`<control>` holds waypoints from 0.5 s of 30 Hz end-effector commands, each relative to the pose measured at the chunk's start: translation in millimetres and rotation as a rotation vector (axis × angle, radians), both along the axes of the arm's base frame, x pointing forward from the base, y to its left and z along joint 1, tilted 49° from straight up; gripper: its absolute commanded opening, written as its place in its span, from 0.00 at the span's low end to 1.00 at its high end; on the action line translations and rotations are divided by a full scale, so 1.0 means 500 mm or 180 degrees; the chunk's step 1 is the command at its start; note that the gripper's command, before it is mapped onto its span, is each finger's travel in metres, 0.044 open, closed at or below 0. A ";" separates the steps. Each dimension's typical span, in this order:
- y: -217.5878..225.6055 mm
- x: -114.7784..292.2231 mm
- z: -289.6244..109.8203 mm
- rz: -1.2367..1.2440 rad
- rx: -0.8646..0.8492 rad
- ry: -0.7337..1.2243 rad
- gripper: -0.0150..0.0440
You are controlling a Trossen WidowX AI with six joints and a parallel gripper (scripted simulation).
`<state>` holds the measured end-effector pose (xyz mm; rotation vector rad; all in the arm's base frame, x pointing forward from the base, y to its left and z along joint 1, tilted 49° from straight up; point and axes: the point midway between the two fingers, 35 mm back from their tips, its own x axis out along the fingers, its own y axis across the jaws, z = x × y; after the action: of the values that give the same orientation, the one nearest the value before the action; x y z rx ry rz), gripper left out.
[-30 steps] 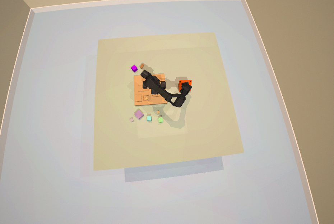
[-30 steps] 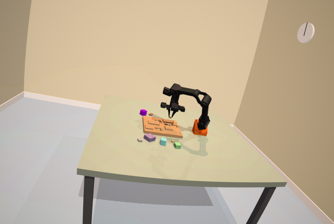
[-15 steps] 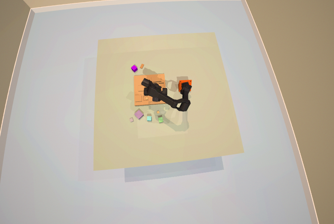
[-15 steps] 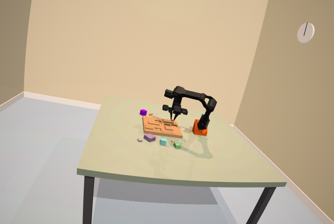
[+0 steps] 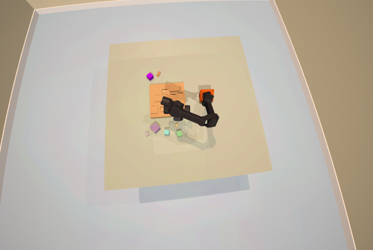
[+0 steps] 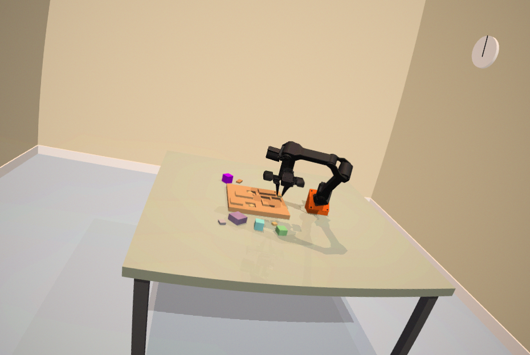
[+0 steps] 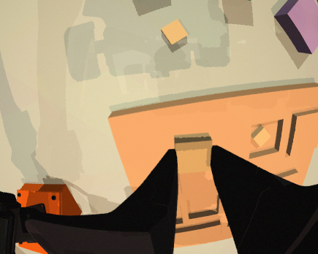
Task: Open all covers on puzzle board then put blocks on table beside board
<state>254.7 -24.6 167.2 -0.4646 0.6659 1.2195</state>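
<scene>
My gripper [image 6: 280, 196] [image 7: 192, 155] is shut on a tan block, held above the right part of the orange puzzle board [image 5: 155, 88] [image 6: 274, 211] [image 7: 146, 128]. The arm hides the fingertips in the top view. A small yellow block [image 5: 163, 91] sits in an uncovered well at the board's back. Another yellow block [image 5: 163, 109] [image 7: 261, 136] lies in an open square well near the front. Flat orange cover panels [image 5: 154, 109] [image 7: 308, 125] stand beside the wells; the arm partly hides others. A small yellow-orange block [image 5: 176, 125] [image 6: 274, 223] [image 7: 175, 32] rests on the table in front.
On the table in front are a mauve block [image 5: 155, 127] [image 6: 237, 217] [image 7: 306, 23], a pink piece [image 5: 146, 133] [image 6: 221, 221], a cyan cube [image 5: 166, 132] [image 6: 259, 224] and a green block [image 5: 179, 133] [image 6: 281, 230]. A magenta cube [image 5: 150, 76] [image 6: 227, 178] and orange piece [image 5: 158, 73] [image 6: 239, 180] lie behind.
</scene>
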 end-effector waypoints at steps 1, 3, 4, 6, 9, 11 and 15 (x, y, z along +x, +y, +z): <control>0.020 -0.009 0.017 -0.0009 0.0029 0.0010 0.39; 0.032 -0.014 0.026 -0.0007 0.0035 0.0008 0.39; 0.037 -0.017 0.031 -0.0007 0.0038 0.0007 0.39; 0.048 -0.023 0.040 -0.0005 0.0044 0.0006 0.39; 0.064 -0.032 0.054 -0.0002 0.0055 0.0004 0.39; 0.075 -0.039 0.063 0.0001 0.0064 0.0002 0.39; 0.096 -0.054 0.080 0.0007 0.0082 0.0000 0.39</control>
<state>232.8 16.4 202.1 -0.4553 0.6518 1.2263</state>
